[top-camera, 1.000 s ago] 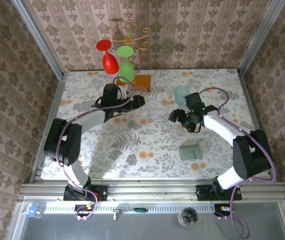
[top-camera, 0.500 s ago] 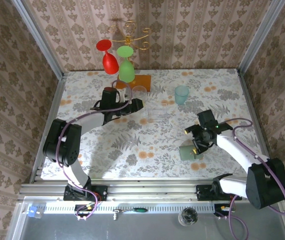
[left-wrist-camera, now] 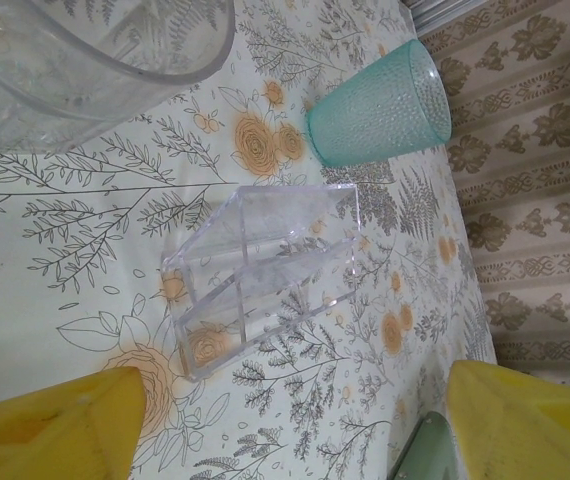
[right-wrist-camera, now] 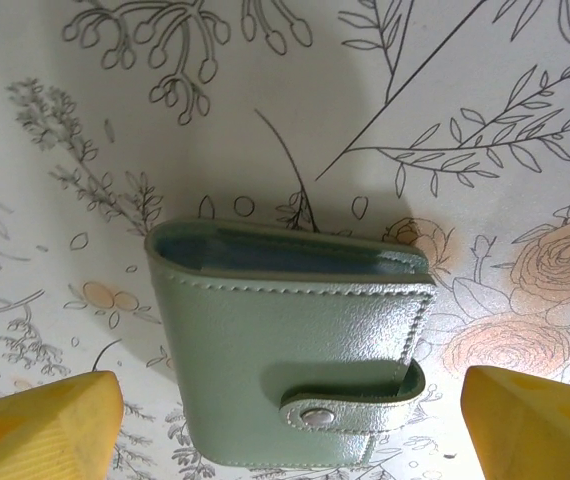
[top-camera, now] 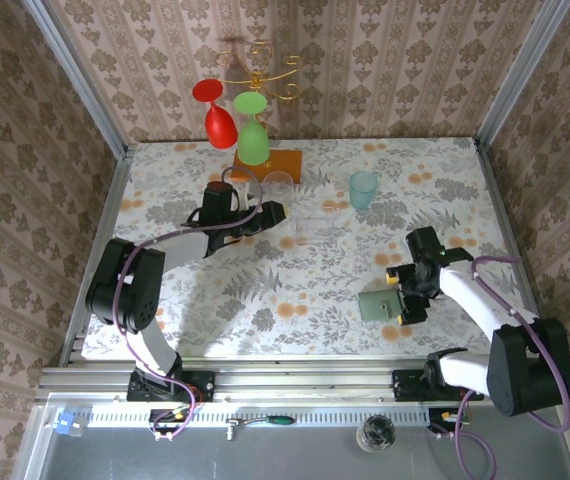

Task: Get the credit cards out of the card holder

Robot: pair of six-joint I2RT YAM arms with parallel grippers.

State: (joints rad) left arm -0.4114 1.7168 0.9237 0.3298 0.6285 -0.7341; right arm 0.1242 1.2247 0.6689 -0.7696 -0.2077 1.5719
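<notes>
I note the card holder [right-wrist-camera: 285, 340] is smooth, faintly glossy leatherette, stitched; its snap [right-wrist-camera: 314, 417] is bright metal.

- Card holder [right-wrist-camera: 285, 340] — pale grey-green, silver snap, between the right end effector's [right-wrist-camera: 287, 425] yellow fingertips [right-wrist-camera: 40, 425].
- Table [right-wrist-camera: 265, 100] — white, grey leaves, orange roses.
- Cup [left-wrist-camera: 380, 105] — teal, dimpled.

Flower-patterned desk [top-camera: 215, 290], closed card holder [top-camera: 379, 304] laid flat near front right, teal cup [top-camera: 363, 188] stood farther back, clear box [top-camera: 310, 226] placed mid-desk.
</notes>
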